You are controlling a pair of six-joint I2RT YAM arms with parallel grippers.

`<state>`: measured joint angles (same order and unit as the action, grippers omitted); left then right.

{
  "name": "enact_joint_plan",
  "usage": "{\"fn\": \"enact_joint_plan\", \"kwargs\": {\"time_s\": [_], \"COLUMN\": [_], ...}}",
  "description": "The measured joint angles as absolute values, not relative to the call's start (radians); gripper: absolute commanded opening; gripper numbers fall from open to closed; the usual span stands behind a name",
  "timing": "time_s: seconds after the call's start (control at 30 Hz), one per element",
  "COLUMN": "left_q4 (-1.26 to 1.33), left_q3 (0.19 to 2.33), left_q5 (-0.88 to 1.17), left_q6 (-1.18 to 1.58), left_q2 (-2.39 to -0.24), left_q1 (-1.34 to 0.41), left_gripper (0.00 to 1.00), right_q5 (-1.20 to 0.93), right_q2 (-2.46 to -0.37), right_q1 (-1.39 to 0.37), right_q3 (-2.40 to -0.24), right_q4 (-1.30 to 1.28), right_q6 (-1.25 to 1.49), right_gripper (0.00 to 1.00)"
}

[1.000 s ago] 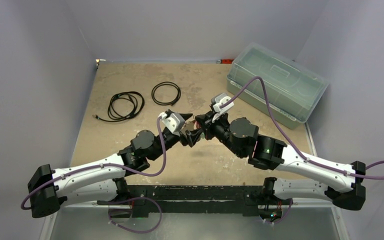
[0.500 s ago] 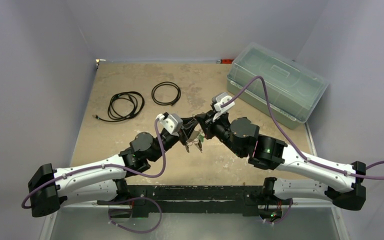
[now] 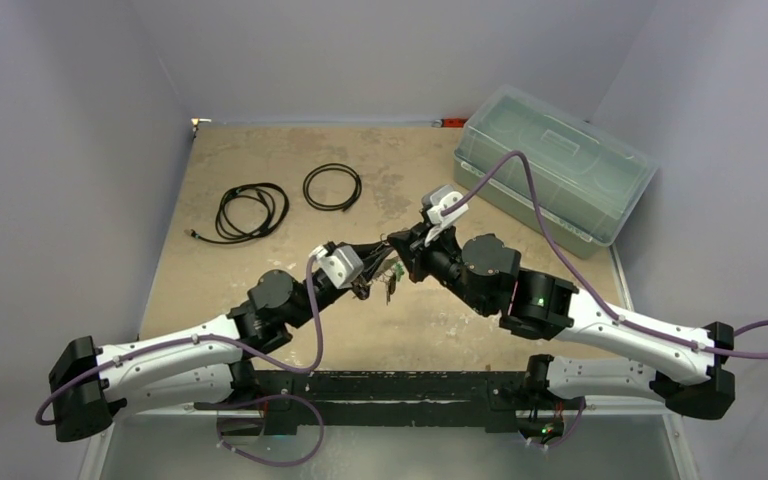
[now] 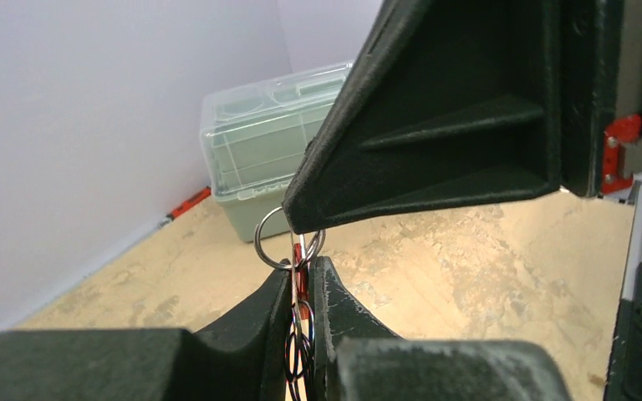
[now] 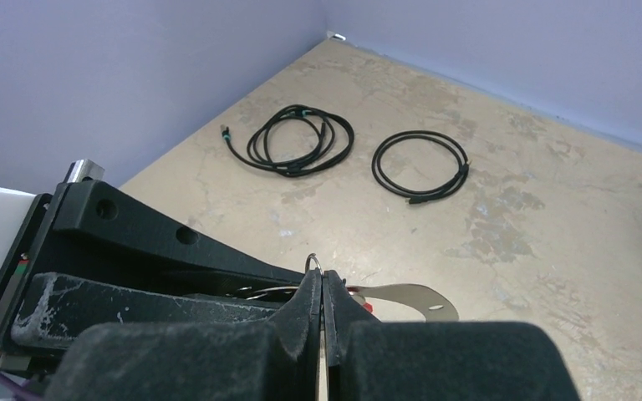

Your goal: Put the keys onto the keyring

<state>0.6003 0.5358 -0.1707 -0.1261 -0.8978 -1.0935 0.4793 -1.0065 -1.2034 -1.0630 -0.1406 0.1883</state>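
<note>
Threading step, by the look: left gripper [image 4: 303, 276] pressed nearly together on the keys [image 4: 299, 290], right gripper [image 5: 322, 284] pinched flat on the keyring [image 4: 258, 244], aloft over the table [image 3: 210, 270]. Next move likely needs a fine twist to feed a key onto the ring. Both arms [image 3: 190, 345] angle inward from the near edge, tips meeting; cable coils [image 3: 253, 210] lie beyond.

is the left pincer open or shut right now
Shut: the left pincer has its fingers pressed on a red key, almost no gap between them.
</note>
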Motion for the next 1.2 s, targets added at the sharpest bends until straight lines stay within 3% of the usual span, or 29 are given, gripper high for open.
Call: {"fn": "enact_joint_plan", "kwargs": {"time_s": [0.2, 0.43, 0.63, 0.83, 1.07, 1.1, 1.2], "left_q4": [0.591, 0.575, 0.551, 0.544, 0.474, 0.463, 0.464], "left_q3": [0.525, 0.506, 0.499, 0.499, 0.540, 0.554, 0.572], "left_q5": [-0.110, -0.130, -0.142, -0.152, -0.119, -0.123, -0.155], "left_q6": [-0.270, -0.409, -0.458, -0.443, -0.337, -0.310, -0.228], "left_q2": [-0.887, -0.887, -0.898, -0.907, -0.907, -0.907, -0.907], "left_q1": [-1.103, -1.153, -1.169, -1.168, -1.168, -1.168, -1.168], "left_gripper": [0.00, 0.29, 0.31, 0.56, 0.76, 0.83, 0.85], "right_q5": [0.473, 0.455, 0.427, 0.428, 0.485, 0.500, 0.537], "right_q2": [-1.015, -1.050, -1.046, -1.045, -1.027, -1.025, -1.024], "right_q1": [-1.205, -1.205, -1.204, -1.204, -1.204, -1.204, -1.204], "right_q3": [-1.116, -1.200, -1.222, -1.222, -1.215, -1.211, -1.196], "right_q4": [-0.237, -0.377, -0.416, -0.430, -0.402, -0.390, -0.366], "right_q6": [0.204, 0.236, 0.254, 0.268, 0.271, 0.271, 0.273], "right_gripper": [0.00, 0.00, 0.00, 0.00, 0.00, 0.00, 0.00]}}
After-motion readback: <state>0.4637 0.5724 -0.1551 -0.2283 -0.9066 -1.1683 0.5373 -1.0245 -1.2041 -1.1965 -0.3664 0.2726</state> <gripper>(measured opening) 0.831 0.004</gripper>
